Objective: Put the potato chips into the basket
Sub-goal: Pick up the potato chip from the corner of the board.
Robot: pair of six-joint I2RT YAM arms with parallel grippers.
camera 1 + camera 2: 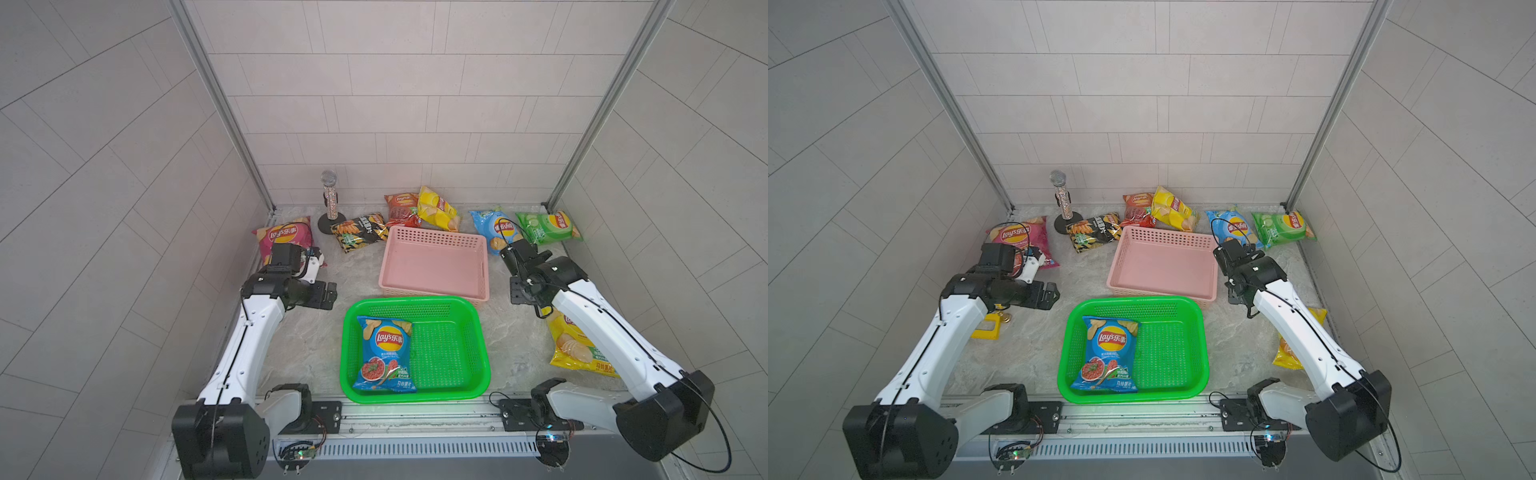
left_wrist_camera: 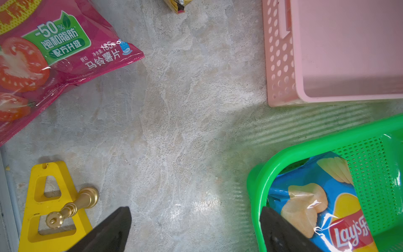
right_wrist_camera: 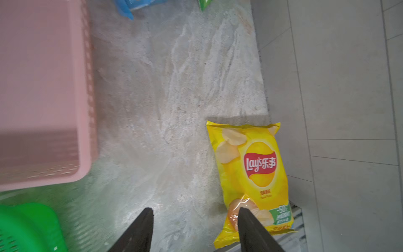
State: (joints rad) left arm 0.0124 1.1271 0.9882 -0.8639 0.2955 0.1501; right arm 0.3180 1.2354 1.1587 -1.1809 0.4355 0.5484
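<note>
My left wrist view showed a yellow stand [image 2: 54,203] with a gold knob [image 2: 74,207] at its lower left; in a top view my left arm [image 1: 257,328] hid them. My right wrist view showed a shiny yellow bag [image 3: 253,174] with a red Lay's sign; in both top views my right arm [image 1: 602,328] crossed it. A puffy blue bag [image 1: 384,353] lay in the green basket [image 1: 478,345], low in the middle. Higher up on the tabletop [image 1: 316,345] lay a magenta bag [image 1: 286,237], a black bag [image 1: 359,232], a red bag [image 1: 401,205], a far yellow bag [image 1: 436,210], a light blue bag [image 1: 488,224] and a green bag [image 1: 548,226]. My left hand [image 2: 195,210] was wide open, holding nothing. My right hand [image 3: 195,209] was partly open, holding nothing.
</note>
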